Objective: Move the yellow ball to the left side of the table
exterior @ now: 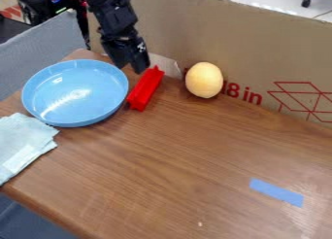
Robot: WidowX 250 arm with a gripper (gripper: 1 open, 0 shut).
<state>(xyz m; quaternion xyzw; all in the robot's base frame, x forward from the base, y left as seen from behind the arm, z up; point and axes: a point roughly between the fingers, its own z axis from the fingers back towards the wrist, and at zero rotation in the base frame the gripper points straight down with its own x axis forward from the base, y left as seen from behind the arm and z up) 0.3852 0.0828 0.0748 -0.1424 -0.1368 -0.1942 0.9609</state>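
Note:
The yellow ball (203, 80), pale yellow-orange and slightly egg-shaped, rests on the brown wood-grain table (195, 165) at the back, right against the cardboard wall. My black gripper (135, 61) hangs at the back left, above the far end of the red block and left of the ball, apart from it. Its fingers point down and stand open with nothing between them.
A red rectangular block (146, 87) lies between a blue bowl (74, 92) and the ball. A pale cloth (22, 142) sits at the left front edge. A cardboard box wall (259, 49) with red print runs along the back. Blue tape (275, 192) is stuck at the front right.

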